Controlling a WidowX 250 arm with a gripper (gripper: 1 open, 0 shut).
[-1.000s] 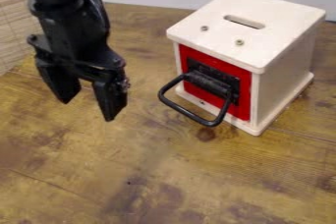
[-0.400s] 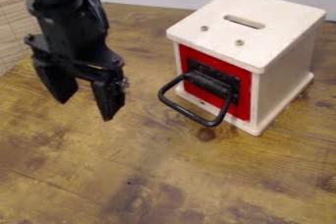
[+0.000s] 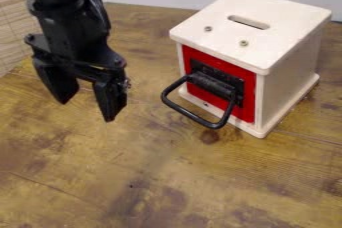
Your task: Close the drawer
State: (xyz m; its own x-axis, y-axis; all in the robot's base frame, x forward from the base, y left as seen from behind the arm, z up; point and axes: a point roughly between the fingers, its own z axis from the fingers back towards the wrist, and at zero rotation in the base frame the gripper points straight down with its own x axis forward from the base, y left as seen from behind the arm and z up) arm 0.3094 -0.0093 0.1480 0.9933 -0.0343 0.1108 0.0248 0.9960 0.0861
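1. Gripper (image 3: 86, 92): left side, above the wood table (image 3: 100, 177), well apart from the drawer. Fingers spread with a gap between, nothing held, so released.
2. Drawer (image 3: 203, 60): right of the gripper, in the front of the cream cabinet (image 3: 285, 77). Black loop handle (image 3: 193, 116) sticks out. Red front looks about flush, so closing is probably done or nearly; can't tell if a small gap remains.
3. Left to do: at most a light push on the front, my guess.

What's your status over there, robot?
End effector open, holding nothing. Red drawer looks closed or nearly so, handle untouched. Nothing visible between them.
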